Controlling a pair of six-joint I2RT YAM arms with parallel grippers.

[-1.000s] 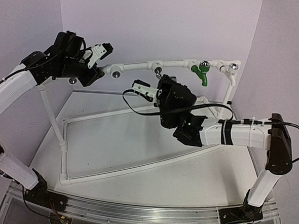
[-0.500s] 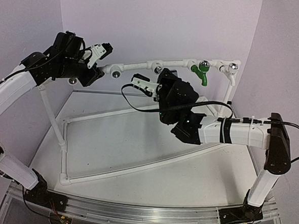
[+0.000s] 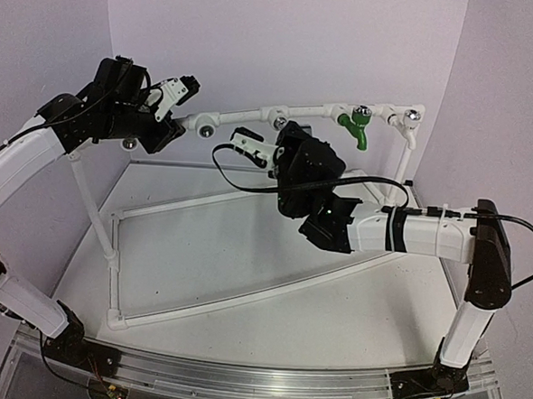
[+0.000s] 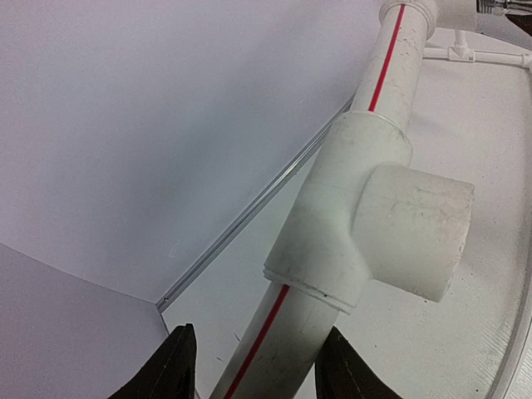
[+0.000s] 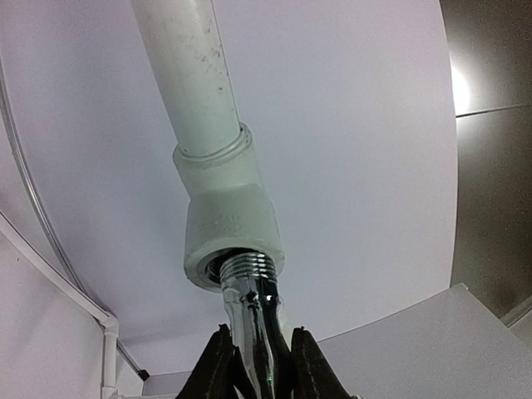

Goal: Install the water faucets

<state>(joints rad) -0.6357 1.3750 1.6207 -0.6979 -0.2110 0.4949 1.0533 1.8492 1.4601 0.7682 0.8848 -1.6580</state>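
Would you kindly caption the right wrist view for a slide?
Right gripper holds a chrome faucet, its threaded end at the mouth of the white pipe fitting.

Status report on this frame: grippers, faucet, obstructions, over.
Left gripper straddles frame pipe, grip unclear. Right gripper shut on silver faucet, threaded end at tee socket mouth. Green faucet already mounted. Nothing blocking visible.

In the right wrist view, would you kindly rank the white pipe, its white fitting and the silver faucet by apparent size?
1. The white fitting and the white pipe: about alike, unranked; the fitting sits nearer the camera.
2. The silver faucet, partly hidden by the right gripper's jaws.
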